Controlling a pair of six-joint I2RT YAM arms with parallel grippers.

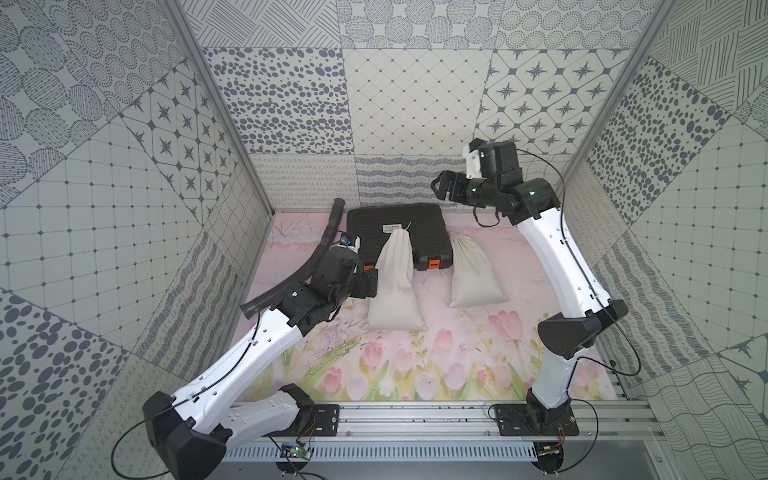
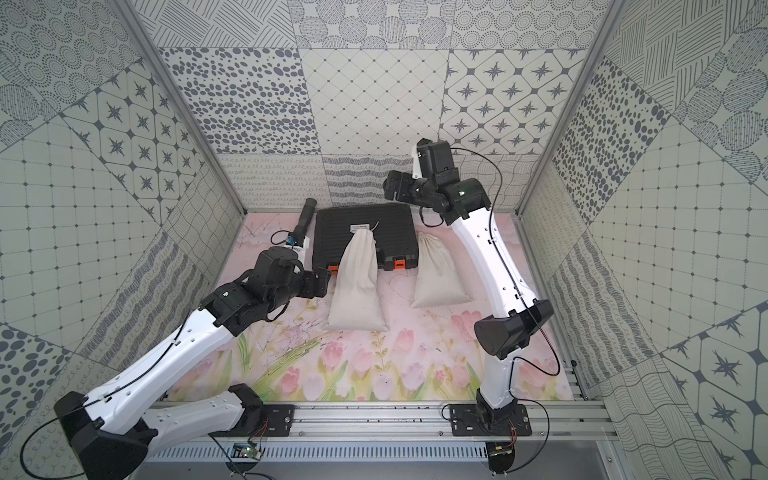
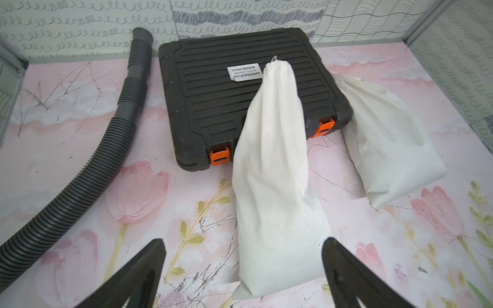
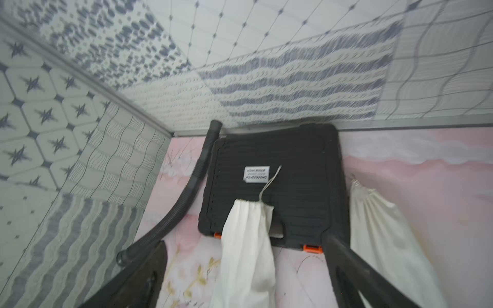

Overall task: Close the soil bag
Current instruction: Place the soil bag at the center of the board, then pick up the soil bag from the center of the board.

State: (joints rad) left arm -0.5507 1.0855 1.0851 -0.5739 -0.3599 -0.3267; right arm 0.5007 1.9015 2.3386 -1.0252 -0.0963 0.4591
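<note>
Soil bag lies in the middle of the tabletop in both top views. Its long axis runs away from the robot: the flat bottom is near, and the narrow neck leans up on a black case. The left gripper is just beside the bag's left side, about halfway along it. The right gripper hangs high over the far right corner of the case, well apart from the neck. A second bag lies to the right of the case.

In the left wrist view the fingers stand wide open and hold nothing. The bag's lower part shows between them and stretches away. I cannot tell if they touch it.

In the right wrist view the fingers are also spread and empty. The neck looks only loosely gathered, with a thin string pointing out over the case.

My judgement: the bag does not seem closed yet. The string still needs a pull, and the right arm is better placed, because the neck lies below it and toward the robot's left.
</note>
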